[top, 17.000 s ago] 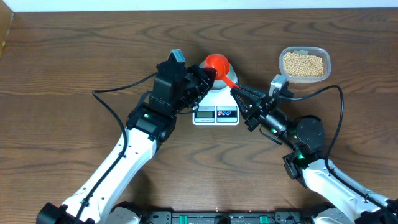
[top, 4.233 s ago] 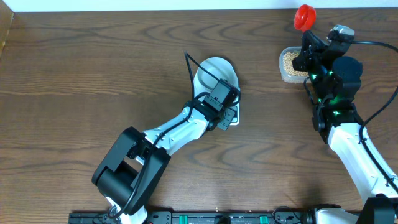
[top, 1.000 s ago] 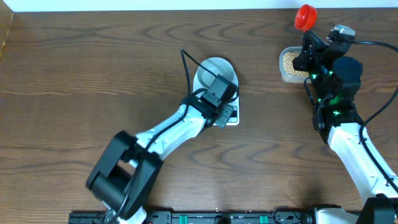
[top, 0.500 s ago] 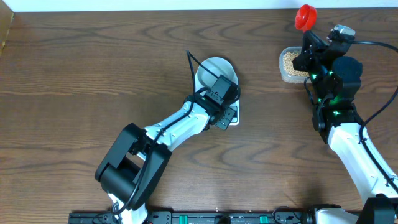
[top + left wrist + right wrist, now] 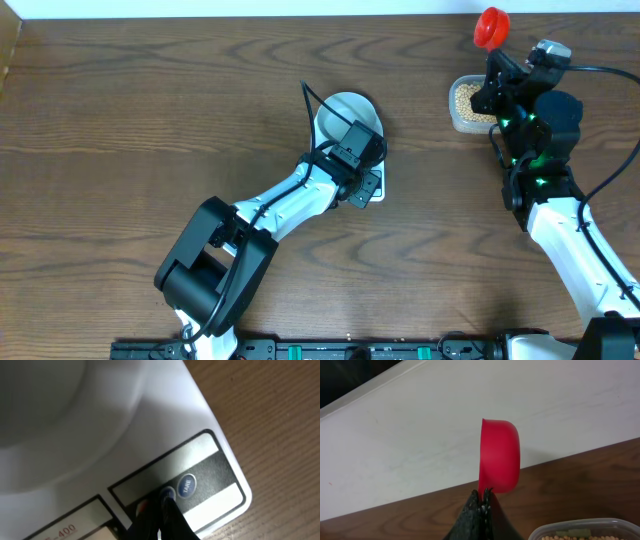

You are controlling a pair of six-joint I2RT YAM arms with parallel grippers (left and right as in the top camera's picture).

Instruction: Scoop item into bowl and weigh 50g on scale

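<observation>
Left pincer: clenched, the two black fingers pressed together with nothing between them. The tip lies over the edge of a blue button on the front panel of the scale; whether it bears down cannot be told. Just right of the tip is a second blue button marked TARE, and just left of it a red button that is mostly hidden behind the fingers. That makes three buttons. Further left, some printed lettering is cut off by the frame edge. Beyond the tip, on the scale platform, the bowl appears only as a blurred pale curve. From overhead the bowl sits on the scale. The left wrist covers the bowl's near rim, and only a corner of the scale shows. Right pincer: clenched on the handle of a red scoop, with the handle itself buried between the fingers. The cup of the scoop stands above the tip, and its inside is turned out of view. Below and to the right of this pincer is a clear tub, cut off by the frame edge, which holds the beans. From overhead the pincer covers much of the tub. The beans are too many and too small to count. Count: two pincers, one scoop, one tub, one bowl, one scale.
</observation>
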